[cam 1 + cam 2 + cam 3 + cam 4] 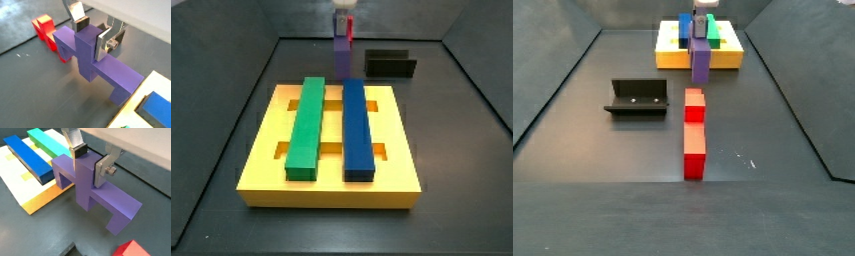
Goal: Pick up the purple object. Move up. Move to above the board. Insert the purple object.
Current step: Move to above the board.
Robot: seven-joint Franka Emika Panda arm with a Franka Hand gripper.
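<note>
My gripper [93, 34] is shut on the raised middle block of the purple object [100, 67], one finger on each side; both wrist views show this grip [89, 160]. The purple object [100, 195] hangs between the board and the red piece, lifted clear of the floor. In both side views it shows as a narrow violet shape [342, 58] [702, 62] just beyond the end of the yellow board [265, 150]. The board [667, 55] carries a green bar [305, 125] and a dark blue bar [358, 130] in its slots.
A long red piece [694, 130] lies on the floor on the side of the purple object away from the board; it also shows in a wrist view [47, 30]. The black fixture [637, 97] stands beside it [392, 64]. Dark walls enclose the floor.
</note>
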